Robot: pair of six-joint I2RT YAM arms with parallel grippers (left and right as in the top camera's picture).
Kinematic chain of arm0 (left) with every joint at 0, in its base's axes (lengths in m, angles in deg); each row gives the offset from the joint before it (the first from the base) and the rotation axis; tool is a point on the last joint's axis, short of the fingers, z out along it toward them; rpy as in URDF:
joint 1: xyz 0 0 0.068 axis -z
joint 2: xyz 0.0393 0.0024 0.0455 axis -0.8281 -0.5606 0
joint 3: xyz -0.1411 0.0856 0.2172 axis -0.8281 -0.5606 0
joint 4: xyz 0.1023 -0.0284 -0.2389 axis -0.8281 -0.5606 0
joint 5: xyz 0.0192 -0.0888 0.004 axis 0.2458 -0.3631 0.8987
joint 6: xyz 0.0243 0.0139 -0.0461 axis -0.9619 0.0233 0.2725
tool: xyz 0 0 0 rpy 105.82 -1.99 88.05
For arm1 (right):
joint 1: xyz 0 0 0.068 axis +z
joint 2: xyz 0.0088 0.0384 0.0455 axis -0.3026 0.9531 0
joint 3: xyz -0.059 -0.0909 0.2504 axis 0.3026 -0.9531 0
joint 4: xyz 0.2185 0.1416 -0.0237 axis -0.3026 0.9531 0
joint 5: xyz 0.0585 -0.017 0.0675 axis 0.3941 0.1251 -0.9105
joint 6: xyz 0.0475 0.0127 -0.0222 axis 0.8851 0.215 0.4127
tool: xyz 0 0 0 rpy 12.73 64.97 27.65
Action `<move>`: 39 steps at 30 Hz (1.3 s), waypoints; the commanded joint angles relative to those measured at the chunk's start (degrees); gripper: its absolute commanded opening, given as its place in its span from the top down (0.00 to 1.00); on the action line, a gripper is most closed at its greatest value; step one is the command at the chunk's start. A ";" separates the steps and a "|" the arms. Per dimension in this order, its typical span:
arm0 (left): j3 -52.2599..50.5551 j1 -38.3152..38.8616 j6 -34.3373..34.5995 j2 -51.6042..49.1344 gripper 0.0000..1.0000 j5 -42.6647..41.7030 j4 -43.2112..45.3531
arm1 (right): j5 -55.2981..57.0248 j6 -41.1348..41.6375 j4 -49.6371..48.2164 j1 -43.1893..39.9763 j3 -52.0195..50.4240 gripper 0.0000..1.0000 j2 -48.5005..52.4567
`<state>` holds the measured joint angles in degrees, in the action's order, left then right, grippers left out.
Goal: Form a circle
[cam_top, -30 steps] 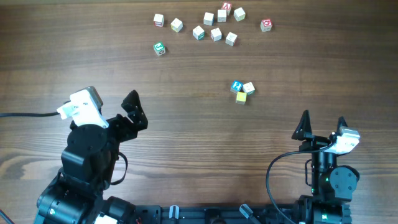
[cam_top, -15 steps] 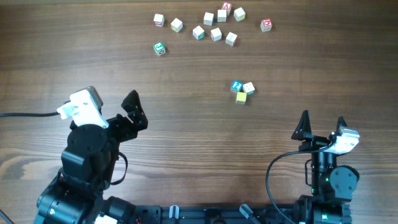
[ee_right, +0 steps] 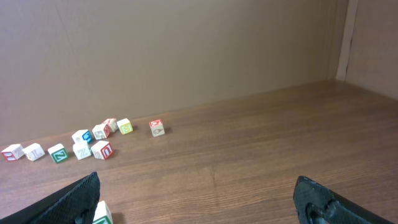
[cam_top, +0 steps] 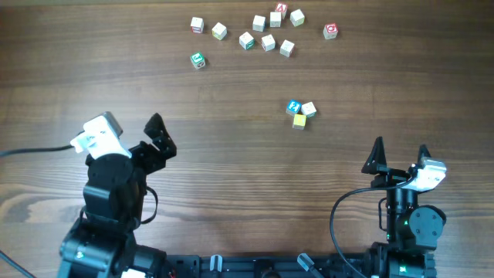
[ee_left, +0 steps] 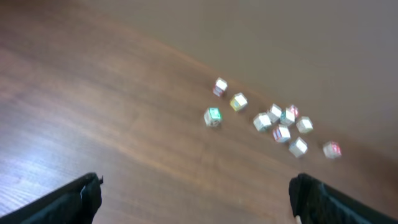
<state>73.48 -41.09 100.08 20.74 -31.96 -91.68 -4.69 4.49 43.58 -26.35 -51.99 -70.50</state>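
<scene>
Centrally, three clustered cubes (cam_top: 301,113), well apart from far scatter (cam_top: 268,42).

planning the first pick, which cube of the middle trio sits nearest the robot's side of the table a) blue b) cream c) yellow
c, in the overhead view the yellow cube lies lower in frame, on the robot's side, than the blue cube and the cream cube.
</scene>
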 commanded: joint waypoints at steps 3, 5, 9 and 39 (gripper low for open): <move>-16.37 -10.36 -12.39 12.87 0.00 -14.80 17.46 | -0.68 0.28 -0.17 -0.31 -0.07 0.00 -0.46; -22.27 -12.87 -14.82 17.99 0.00 -17.57 21.59 | -0.68 0.28 -0.17 -0.28 -0.07 0.00 -0.46; -32.48 -15.39 -15.30 28.46 0.00 -20.31 24.61 | -0.68 0.28 -0.17 -0.28 -0.07 0.00 -0.46; -43.47 -15.28 -25.09 34.45 0.00 -25.99 28.79 | -0.68 0.28 -0.15 -0.28 -0.07 0.00 -0.46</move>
<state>30.49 -56.70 75.29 54.58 -57.31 -62.96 -4.69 4.49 43.61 -26.35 -51.99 -70.50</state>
